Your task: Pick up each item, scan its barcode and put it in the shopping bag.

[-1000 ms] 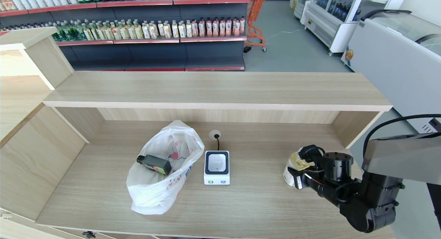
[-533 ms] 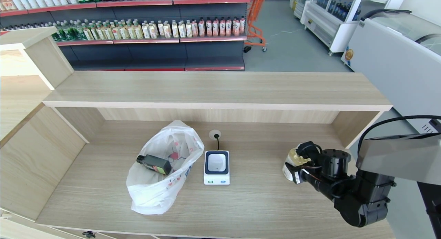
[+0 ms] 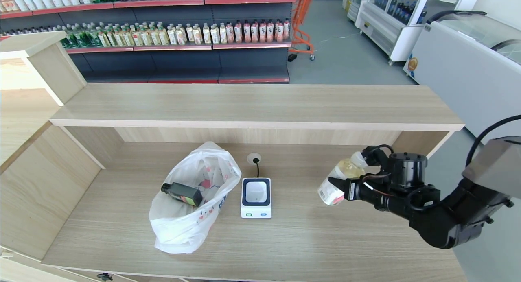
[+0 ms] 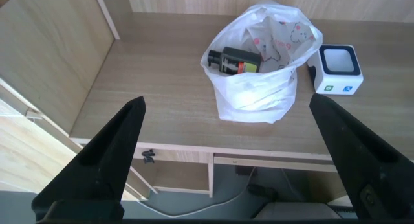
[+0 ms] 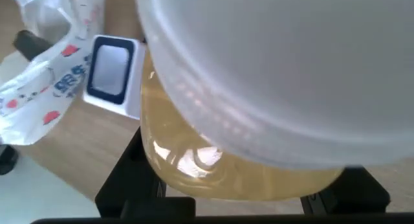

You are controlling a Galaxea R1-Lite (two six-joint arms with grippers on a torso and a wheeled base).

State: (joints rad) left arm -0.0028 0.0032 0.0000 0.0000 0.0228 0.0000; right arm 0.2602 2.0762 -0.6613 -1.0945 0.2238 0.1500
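Behind the counter (image 3: 260, 105) and shopping bag (image 3: 183, 229) stand shelves (image 3: 175, 50).

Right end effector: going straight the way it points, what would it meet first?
Likely the barcode scanner, with the shopping bag beyond. The right end effector holds the bottle above the counter, so it may pass over; depth is unclear.

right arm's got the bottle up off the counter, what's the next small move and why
Probably carry the clear bottle toward the robot's left until it sits over the barcode scanner, label facing its window. The right gripper holds the bottle clear of the counter, off to the scanner's right, so scanning looks like the step due. The shopping bag lies beyond the scanner and comes after.
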